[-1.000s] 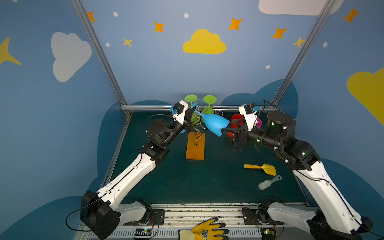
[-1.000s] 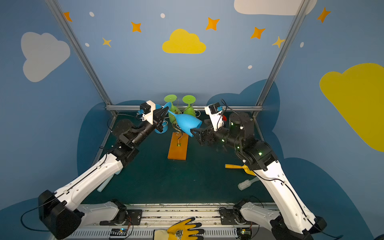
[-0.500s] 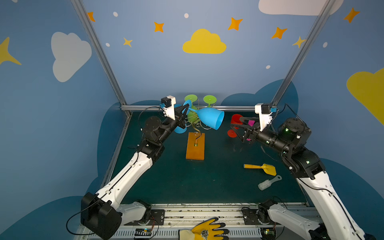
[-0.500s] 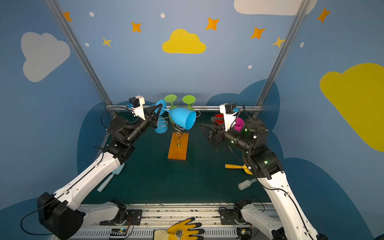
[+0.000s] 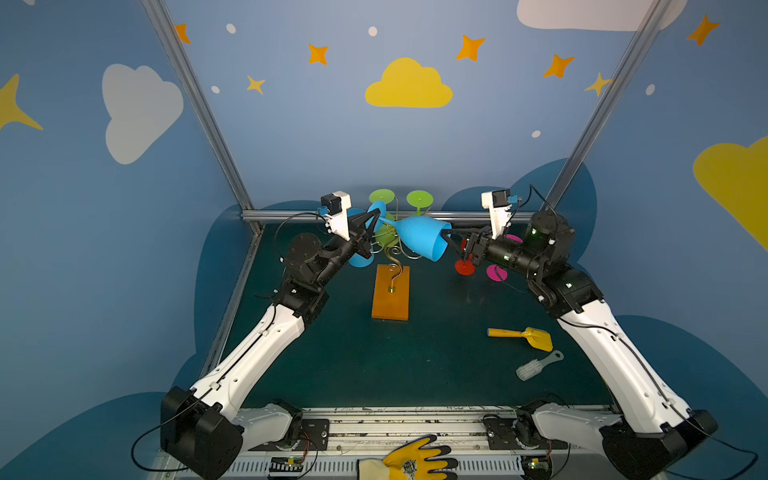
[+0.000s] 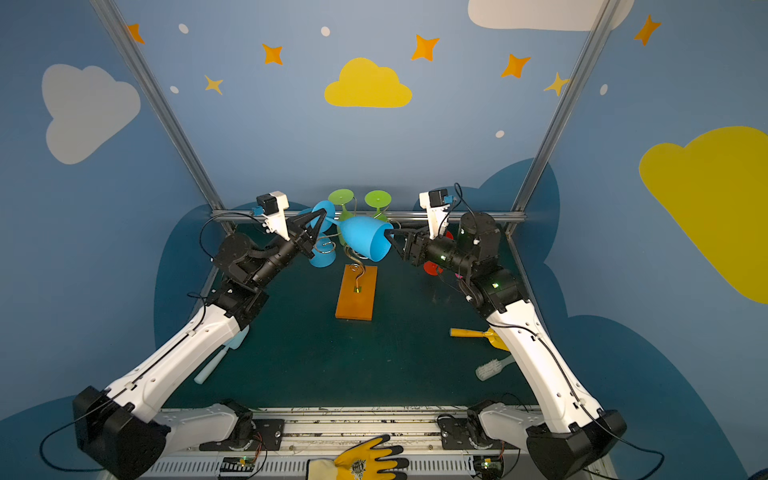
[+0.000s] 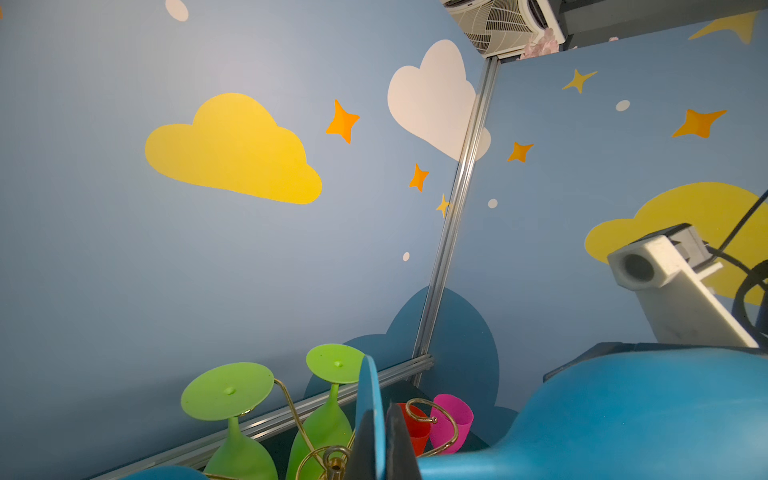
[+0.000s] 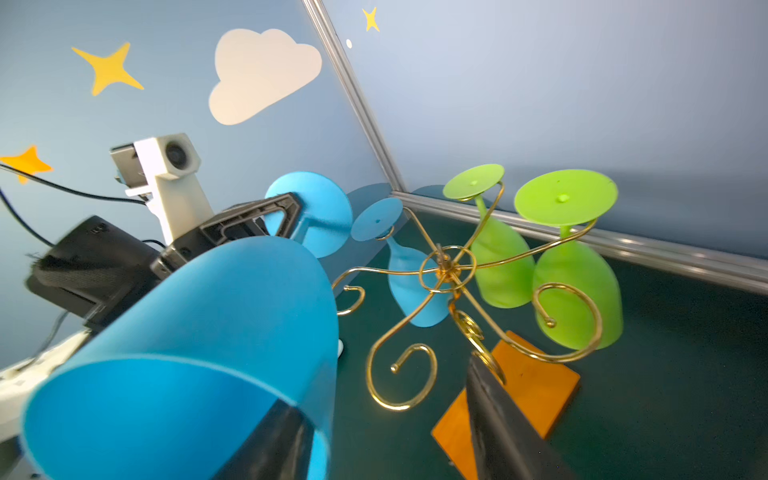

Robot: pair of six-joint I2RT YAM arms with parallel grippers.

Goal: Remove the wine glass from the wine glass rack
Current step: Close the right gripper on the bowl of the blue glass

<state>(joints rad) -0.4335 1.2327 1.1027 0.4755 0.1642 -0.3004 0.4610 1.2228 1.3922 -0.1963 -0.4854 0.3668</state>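
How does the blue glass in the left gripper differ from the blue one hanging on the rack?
Pose: the held blue glass lies on its side, mouth toward the right gripper; the racked blue glass hangs foot-up, mouth down.
Support: the left gripper clamps the held blue glass at its foot, so it is not hanging on the wine glass rack; the racked blue glass hangs from it, untouched.
Shared: same blue, same goblet shape.

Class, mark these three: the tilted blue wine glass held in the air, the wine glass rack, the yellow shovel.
blue wine glass (image 5: 424, 242), in a top view, on its bowl.
wine glass rack (image 5: 390, 303), in a top view, on its wooden base.
yellow shovel (image 5: 539, 338), in a top view, on its blade.
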